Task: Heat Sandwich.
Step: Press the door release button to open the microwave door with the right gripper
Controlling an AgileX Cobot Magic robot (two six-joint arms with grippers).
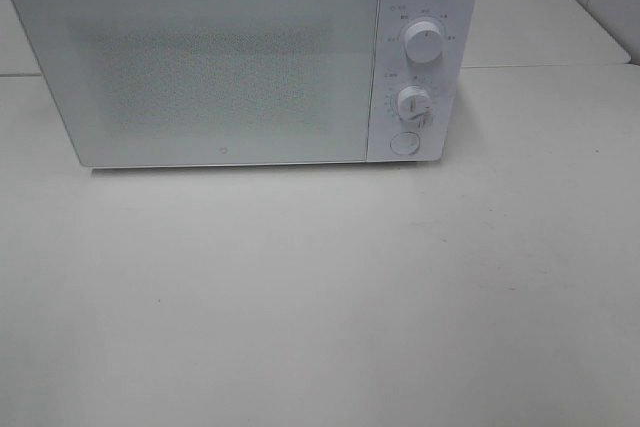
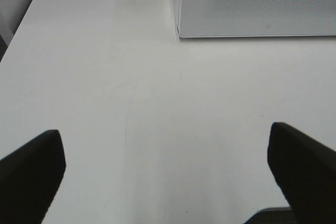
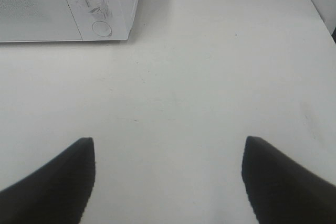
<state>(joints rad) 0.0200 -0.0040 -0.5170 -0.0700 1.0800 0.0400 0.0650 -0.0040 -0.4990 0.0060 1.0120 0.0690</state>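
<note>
Tabletop (image 1: 320,297) underlies wide-parted left pincer (image 2: 165,131) and right pincer (image 3: 169,140).

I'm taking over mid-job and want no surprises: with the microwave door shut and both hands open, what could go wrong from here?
1. The sandwich shows in no view, and the microwave has its door hiding the inside, so you may act on a wrong guess.
2. The round button sits close under the lower knob; the wide-open right hand could knock it.
3. A hard push may slide the microwave on the smooth table.
</note>
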